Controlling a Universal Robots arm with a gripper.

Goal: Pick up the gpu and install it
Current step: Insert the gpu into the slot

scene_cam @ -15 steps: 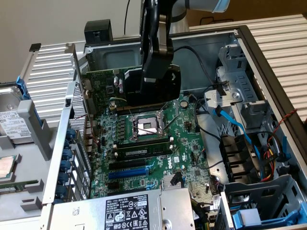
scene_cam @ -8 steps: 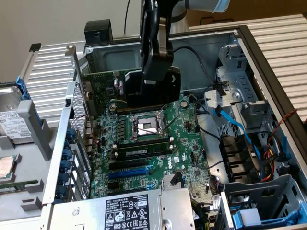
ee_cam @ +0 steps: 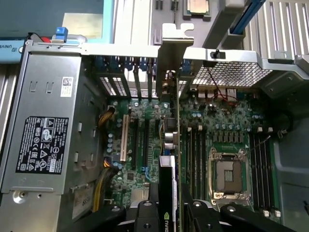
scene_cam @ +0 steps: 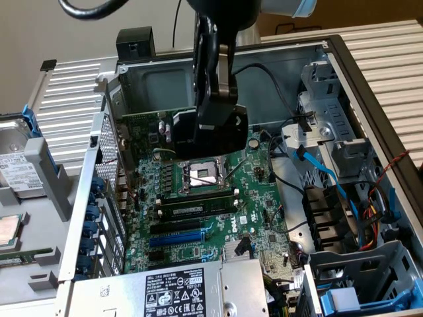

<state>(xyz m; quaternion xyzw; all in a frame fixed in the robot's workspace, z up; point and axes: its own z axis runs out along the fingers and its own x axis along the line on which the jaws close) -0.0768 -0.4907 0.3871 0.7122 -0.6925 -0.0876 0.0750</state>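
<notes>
The gpu (ee_cam: 166, 186) hangs edge-on over the motherboard (ee_cam: 227, 125), clamped by its black shroud in the gripper (ee_cam: 169, 213), whose jaws press it from both sides. All this is above the open case (scene_cam: 152, 82). The power supply (ee_cam: 43, 135) borders the motherboard on the side away from the socket (ee_cam: 229, 174). The slots (ee_cam: 145, 140) lie on the motherboard below the card's lower edge. The card's long axis runs parallel to the slots, and its bracket (ee_cam: 171, 48) points at the motherboard's rear edge, where the case's slot openings are. The card looks unseated, held up above the slots.
</notes>
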